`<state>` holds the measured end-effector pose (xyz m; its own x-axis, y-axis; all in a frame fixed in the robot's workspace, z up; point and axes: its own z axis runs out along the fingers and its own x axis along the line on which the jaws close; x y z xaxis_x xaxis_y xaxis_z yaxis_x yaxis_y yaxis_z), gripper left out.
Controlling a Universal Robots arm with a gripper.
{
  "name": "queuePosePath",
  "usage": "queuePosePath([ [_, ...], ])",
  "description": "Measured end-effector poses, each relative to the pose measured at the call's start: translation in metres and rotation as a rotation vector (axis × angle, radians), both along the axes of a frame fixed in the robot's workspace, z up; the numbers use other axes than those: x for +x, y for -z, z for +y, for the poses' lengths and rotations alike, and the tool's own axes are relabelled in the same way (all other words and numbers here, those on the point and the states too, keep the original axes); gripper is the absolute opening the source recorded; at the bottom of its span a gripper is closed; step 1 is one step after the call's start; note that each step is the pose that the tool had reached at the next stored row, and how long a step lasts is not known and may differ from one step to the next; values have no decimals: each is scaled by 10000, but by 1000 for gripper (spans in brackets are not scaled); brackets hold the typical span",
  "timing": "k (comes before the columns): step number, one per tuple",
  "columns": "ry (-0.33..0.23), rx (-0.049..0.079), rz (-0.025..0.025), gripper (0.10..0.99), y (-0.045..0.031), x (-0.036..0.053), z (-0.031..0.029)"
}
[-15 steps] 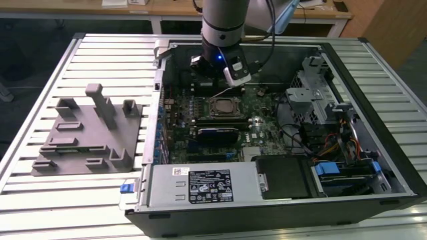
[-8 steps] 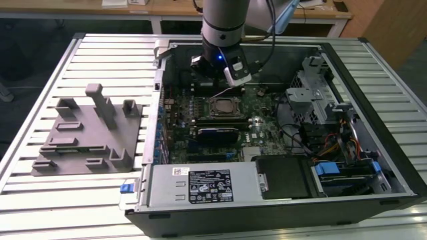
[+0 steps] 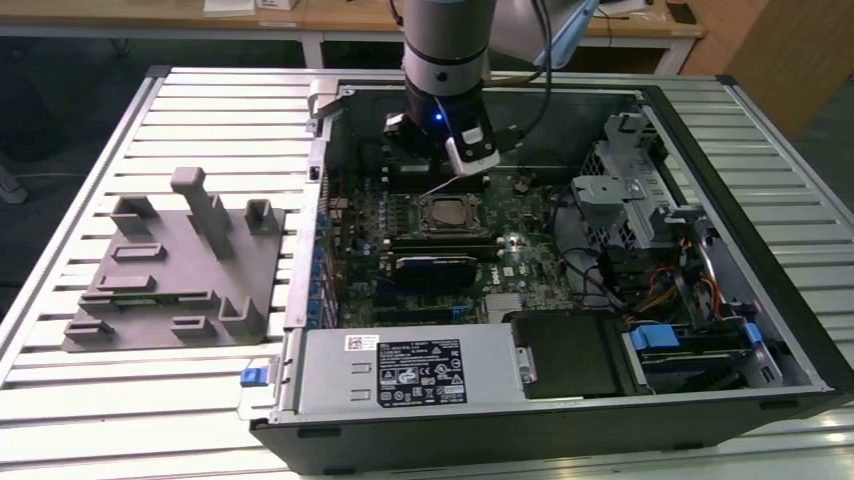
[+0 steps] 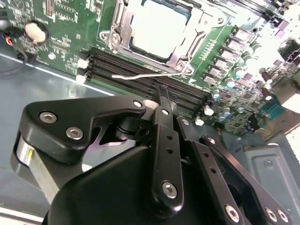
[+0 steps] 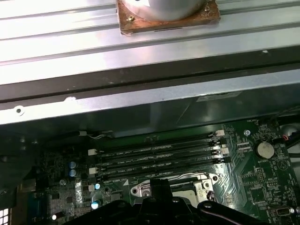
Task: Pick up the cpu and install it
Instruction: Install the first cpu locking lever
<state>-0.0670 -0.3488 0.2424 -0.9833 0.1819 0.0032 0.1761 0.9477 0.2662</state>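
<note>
Ribbed metal worktop (image 3: pixel 200 100), carrying an open computer case (image 3: pixel 561 400) and, on the exterior view's left, a grey plastic block (image 3: pixel 167 280) with upright tabs. The arm (image 3: pixel 447 50) is lowered into the case, above the green board (image 3: pixel 521 215). The cpu (image 4: pixel 157 28) is seen seated flat in its socket (image 4: pixel 185 58), pale top up. The tool (image 4: pixel 161 96) is poised just beside the socket, fingers (image 4: pixel 164 101) drawn together, nothing gripped. A thin lever (image 4: pixel 140 75) lies alongside the socket.
</note>
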Motion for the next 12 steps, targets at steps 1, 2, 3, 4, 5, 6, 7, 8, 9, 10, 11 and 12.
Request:
queuePosePath([
  [1, 99, -2, -12, 106, 6, 0, 0],
  [2, 186, -5, -30, 106, 11, 0, 0],
  [3, 231, -11, -49, 106, 13, 0, 0],
  [4, 249, -20, -65, 106, 15, 0, 0],
  [5, 250, -26, -67, 106, 15, 0, 0],
  [6, 250, -29, -68, 106, 15, 0, 0],
  [7, 251, -31, -70, 106, 15, 0, 0],
  [8, 251, -34, -71, 106, 15, 0, 0],
  [9, 252, -38, -71, 106, 15, 0, 0],
  [10, 250, -44, -73, 106, 15, 0, 0],
  [11, 250, -71, -87, 106, 17, -1, 1],
  [12, 244, -131, -126, 106, 19, -2, 2],
])
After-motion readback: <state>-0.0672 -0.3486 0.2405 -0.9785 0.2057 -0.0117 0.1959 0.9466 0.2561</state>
